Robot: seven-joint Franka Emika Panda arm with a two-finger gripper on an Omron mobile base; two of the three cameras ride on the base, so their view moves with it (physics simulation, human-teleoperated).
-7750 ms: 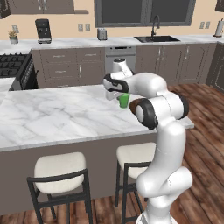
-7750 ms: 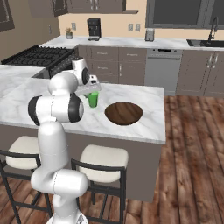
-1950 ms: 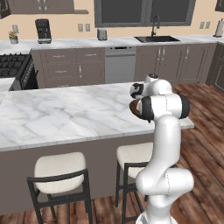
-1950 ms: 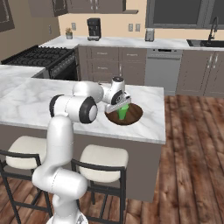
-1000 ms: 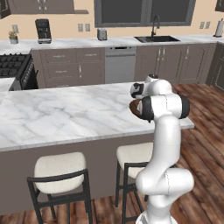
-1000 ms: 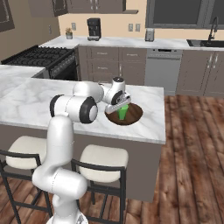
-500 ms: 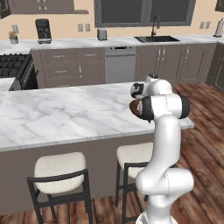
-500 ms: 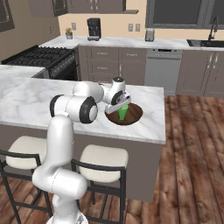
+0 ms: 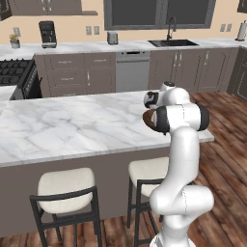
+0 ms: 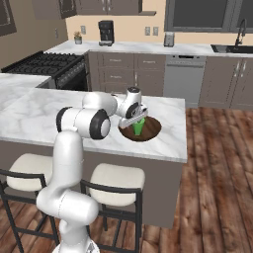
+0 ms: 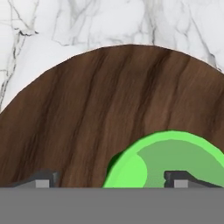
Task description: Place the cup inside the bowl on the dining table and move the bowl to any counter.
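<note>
Marble dining table [image 10: 163,136] carries the dark wood-grained bowl [image 11: 87,118], bright green cup [image 11: 175,159] upright inside, hand [image 11: 111,179] spread wide.

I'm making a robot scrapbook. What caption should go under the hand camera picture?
Looking down from the robot's hand: the green cup stands in the brown wooden bowl on the marble dining table, fingers spread wide.

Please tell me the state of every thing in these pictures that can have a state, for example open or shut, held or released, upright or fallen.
cup: upright inside the bowl, released.
bowl: on the dining table near its end, right way up, holding the cup.
gripper: open, fingers spread apart, low over the bowl, holding nothing.
stools: upright, at the table.
</note>
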